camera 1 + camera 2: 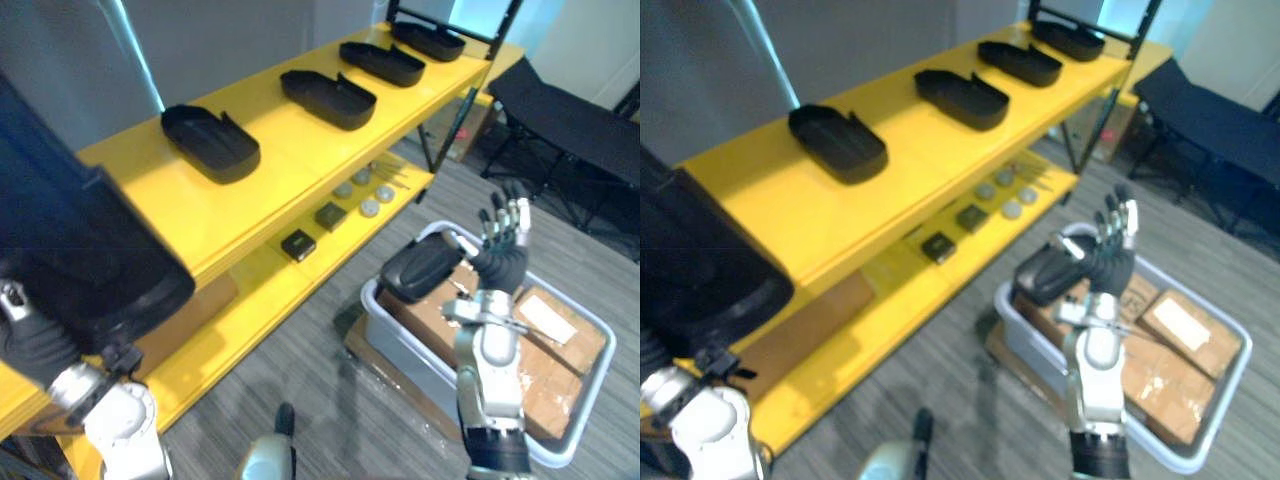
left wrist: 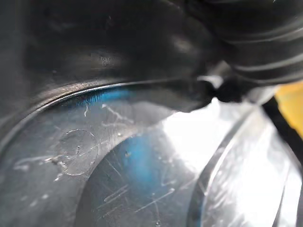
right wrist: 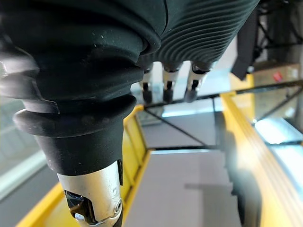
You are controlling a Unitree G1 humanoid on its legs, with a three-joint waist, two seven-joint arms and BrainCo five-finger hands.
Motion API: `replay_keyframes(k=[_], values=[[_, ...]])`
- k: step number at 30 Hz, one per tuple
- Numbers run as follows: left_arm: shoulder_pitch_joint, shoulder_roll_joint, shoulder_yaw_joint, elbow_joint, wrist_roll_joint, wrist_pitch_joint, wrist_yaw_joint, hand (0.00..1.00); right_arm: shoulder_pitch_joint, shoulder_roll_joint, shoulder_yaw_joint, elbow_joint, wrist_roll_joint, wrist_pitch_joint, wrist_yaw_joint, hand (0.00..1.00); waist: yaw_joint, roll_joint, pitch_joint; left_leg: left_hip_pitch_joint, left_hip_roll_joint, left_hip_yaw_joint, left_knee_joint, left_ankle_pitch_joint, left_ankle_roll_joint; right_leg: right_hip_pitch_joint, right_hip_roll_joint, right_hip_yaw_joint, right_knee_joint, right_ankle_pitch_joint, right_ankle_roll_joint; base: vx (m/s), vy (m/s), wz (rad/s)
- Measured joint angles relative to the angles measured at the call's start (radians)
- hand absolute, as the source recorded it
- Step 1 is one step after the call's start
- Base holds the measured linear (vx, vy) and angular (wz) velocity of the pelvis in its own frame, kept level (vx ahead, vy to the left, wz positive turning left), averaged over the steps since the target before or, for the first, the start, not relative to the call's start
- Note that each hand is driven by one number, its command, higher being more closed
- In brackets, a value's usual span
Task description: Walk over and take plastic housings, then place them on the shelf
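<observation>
Along the yellow shelf (image 1: pixel 275 150) sit shallow, oblong black plastic housings (image 1: pixel 210 143).

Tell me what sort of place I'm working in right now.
Probably a workshop or parts-storage area: a yellow shelf carries a row of black plastic housings, small parts lie on its lower level, and a grey tote of cardboard boxes sits on the floor.

Right hand (image 1: pixel 499 262) of silver, dark-tipped fingers (image 1: pixel 512 222), dark ribbed cover over its back and wrist, silver-grey forearm.
</observation>
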Motion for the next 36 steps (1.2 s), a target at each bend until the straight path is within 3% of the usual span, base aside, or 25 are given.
replay_keyframes(k=[4, 10, 13, 15, 17, 18, 21, 24, 33, 36], values=[[-0.034, 0.02, -0.031, -0.001, -0.001, -0.023, -0.014, 1.0, -0.004, 0.003, -0.001, -0.007, -0.046, 0.0, -0.011, 0.0, -0.009, -0.002, 0.0, 0.012, 0.004, 0.038, -0.046, 0.02, 0.003, -0.047, -0.009, 0.084, 0.022, 0.003, 0.001, 0.02, 0.036, -0.21], [0.008, -0.011, -0.075, -0.017, -0.003, -0.024, -0.05, 1.0, -0.029, -0.001, 0.044, -0.004, -0.054, -0.002, -0.006, 0.0, -0.013, 0.007, 0.004, 0.062, 0.02, 0.112, -0.061, 0.031, 0.002, -0.055, -0.014, 0.139, 0.016, 0.014, 0.02, 0.03, -0.021, -0.39], [0.007, -0.028, -0.134, -0.016, -0.006, -0.026, -0.069, 1.0, -0.015, -0.013, 0.039, 0.0, -0.053, -0.002, 0.006, 0.0, -0.033, 0.027, 0.016, 0.063, 0.016, 0.047, -0.083, 0.044, -0.021, -0.03, 0.0, 0.086, 0.026, -0.003, 0.01, -0.04, -0.05, 0.58], [0.001, -0.039, -0.197, 0.001, -0.012, -0.028, -0.081, 1.0, 0.021, -0.021, 0.024, -0.002, -0.053, -0.002, 0.01, 0.0, -0.068, 0.041, 0.025, 0.06, -0.009, -0.051, -0.099, 0.062, -0.028, -0.023, -0.012, 0.071, 0.116, -0.072, -0.001, -0.04, -0.049, 1.29], [-0.019, -0.036, -0.272, 0.062, -0.022, -0.03, -0.093, 1.0, 0.085, -0.028, -0.007, -0.012, -0.054, -0.002, 0.012, 0.0, -0.083, 0.08, 0.049, 0.075, -0.016, -0.151, -0.103, 0.07, -0.026, -0.023, 0.008, 0.191, 0.243, -0.102, -0.032, -0.05, -0.069, 1.47], [-0.017, -0.035, -0.283, 0.072, -0.022, -0.03, -0.102, 1.0, 0.102, -0.027, -0.019, -0.012, -0.054, -0.001, 0.012, 0.0, -0.085, 0.087, 0.047, 0.075, -0.017, -0.168, -0.103, 0.07, -0.026, -0.02, 0.024, 0.265, 0.269, -0.119, -0.034, -0.05, -0.077, 1.19], [-0.015, -0.033, -0.261, 0.072, -0.022, -0.04, -0.11, 1.0, 0.093, -0.031, -0.025, -0.023, -0.053, -0.006, 0.012, 0.0, -0.062, 0.079, 0.034, 0.05, -0.018, -0.158, -0.098, 0.113, -0.04, 0.018, 0.034, 0.25, 0.185, -0.17, -0.004, -0.02, -0.176, 0.38], [-0.003, -0.033, -0.235, 0.069, -0.022, -0.045, -0.116, 1.0, 0.087, -0.028, -0.023, -0.018, -0.053, -0.012, 0.011, 0.0, -0.064, 0.104, 0.034, 0.006, 0.011, -0.165, -0.098, 0.152, -0.06, 0.047, 0.084, 0.25, 0.05, -0.159, 0.009, -0.08, -0.143, 0.0], [0.043, -0.037, -0.223, 0.021, -0.021, -0.048, -0.121, 1.0, 0.123, -0.008, -0.02, -0.022, -0.012, -0.017, 0.048, 0.0, -0.071, 0.113, 0.022, 0.034, 0.018, -0.161, -0.089, 0.141, -0.057, 0.082, 0.091, 0.249, 0.041, -0.156, 0.007, -0.04, -0.029, -0.02], [0.046, -0.037, -0.176, 0.018, -0.01, -0.048, -0.111, 1.0, 0.065, -0.001, 0.012, -0.017, 0.002, -0.017, 0.048, 0.0, -0.059, 0.104, 0.024, -0.018, -0.002, -0.131, 0.054, 0.05, -0.051, 0.084, 0.054, 0.255, 0.048, -0.157, 0.008, -0.02, 0.077, -0.14]])
